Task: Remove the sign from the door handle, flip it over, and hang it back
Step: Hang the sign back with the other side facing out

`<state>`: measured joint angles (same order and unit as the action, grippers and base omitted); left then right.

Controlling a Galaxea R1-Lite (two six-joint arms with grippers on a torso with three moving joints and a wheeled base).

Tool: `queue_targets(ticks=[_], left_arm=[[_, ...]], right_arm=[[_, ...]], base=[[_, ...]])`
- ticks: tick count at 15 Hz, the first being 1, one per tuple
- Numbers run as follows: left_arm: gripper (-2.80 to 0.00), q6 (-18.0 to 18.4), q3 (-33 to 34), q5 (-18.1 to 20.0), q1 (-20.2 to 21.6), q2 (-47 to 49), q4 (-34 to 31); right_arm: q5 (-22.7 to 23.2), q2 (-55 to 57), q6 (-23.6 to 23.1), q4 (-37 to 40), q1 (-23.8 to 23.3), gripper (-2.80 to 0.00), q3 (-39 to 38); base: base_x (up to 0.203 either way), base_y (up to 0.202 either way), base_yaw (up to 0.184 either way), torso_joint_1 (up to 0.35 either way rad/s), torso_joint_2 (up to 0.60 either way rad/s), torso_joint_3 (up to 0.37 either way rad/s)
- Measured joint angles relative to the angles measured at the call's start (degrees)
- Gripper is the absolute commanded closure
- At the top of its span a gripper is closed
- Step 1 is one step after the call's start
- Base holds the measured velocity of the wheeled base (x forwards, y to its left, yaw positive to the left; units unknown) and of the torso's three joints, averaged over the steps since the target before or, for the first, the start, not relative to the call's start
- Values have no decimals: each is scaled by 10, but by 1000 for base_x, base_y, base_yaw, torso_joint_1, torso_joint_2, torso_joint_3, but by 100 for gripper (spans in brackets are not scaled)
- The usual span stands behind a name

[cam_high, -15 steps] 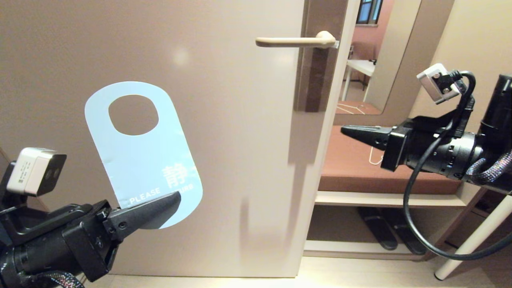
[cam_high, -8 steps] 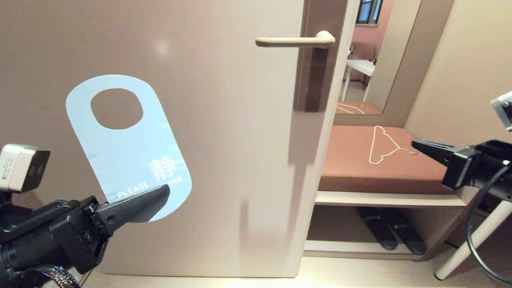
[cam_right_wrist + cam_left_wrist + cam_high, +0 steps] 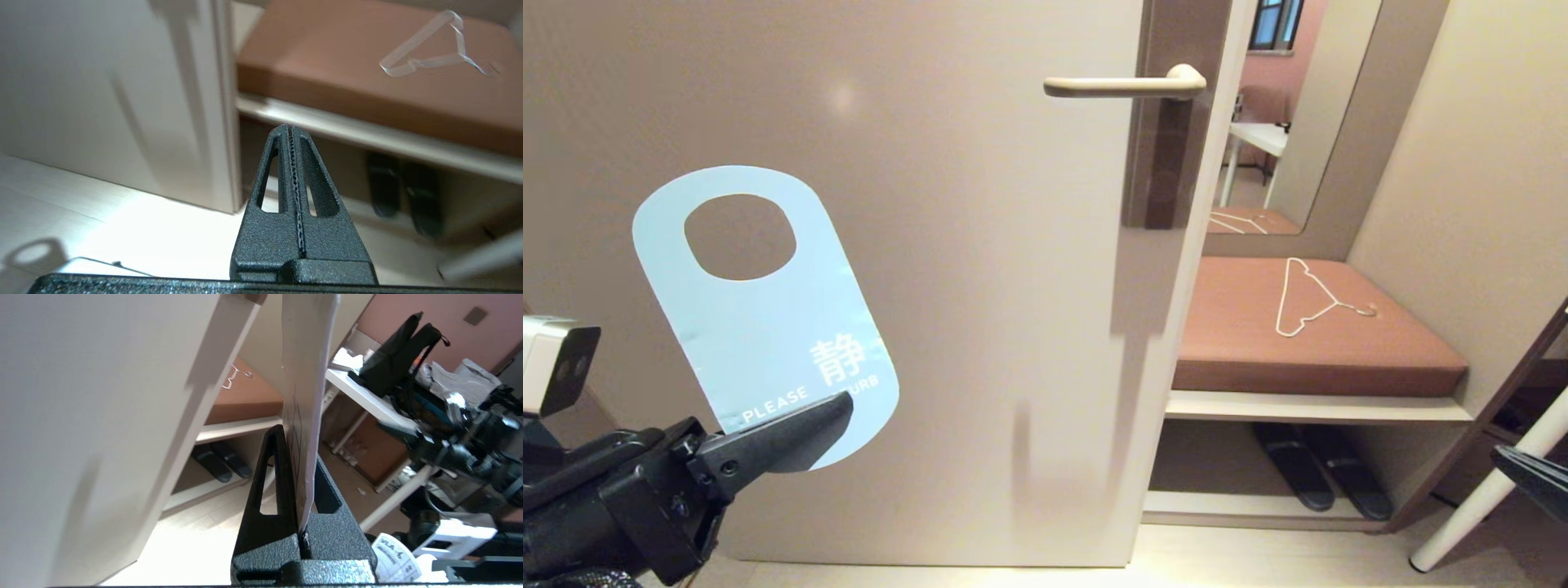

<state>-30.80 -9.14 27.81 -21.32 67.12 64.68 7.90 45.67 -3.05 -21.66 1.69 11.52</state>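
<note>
**Left arm holds, right arm low at the near right**

The left gripper (image 3: 837,412) sits at the near left, its arm reaching up and rightward from the corner, fingers (image 3: 282,473) pressed together on the lower end of the sign (image 3: 768,314), which stands upright above them. The right gripper (image 3: 292,130) is at the near right edge, only a dark tip showing in the head view, its jaws fully closed and empty, pointing nearly level, tilted slightly down.

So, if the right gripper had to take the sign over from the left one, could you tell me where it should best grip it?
Probably the sign is best pinched on its free right-hand long edge, between the oval hole and the left gripper, coming in from the door handle side: the card stands nearly upright, facing the head camera.
</note>
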Motion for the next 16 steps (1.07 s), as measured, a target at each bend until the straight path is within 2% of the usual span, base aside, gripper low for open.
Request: queue_targets(ticks=[3, 12, 16], left_arm=[[0, 14, 6, 1, 16, -5, -1], [0, 19, 29, 2, 40, -22, -2], [0, 20, 47, 2, 40, -31, -2]], right_arm=[[-16, -74, -1, 34, -1, 0, -34], [-43, -299, 0, 286, -2, 0, -50], [-46, -357, 0, 316, -2, 0, -59]], base=[[0, 0, 0, 0, 0, 0], [0, 0, 0, 0, 0, 0], [0, 0, 0, 0, 0, 0]])
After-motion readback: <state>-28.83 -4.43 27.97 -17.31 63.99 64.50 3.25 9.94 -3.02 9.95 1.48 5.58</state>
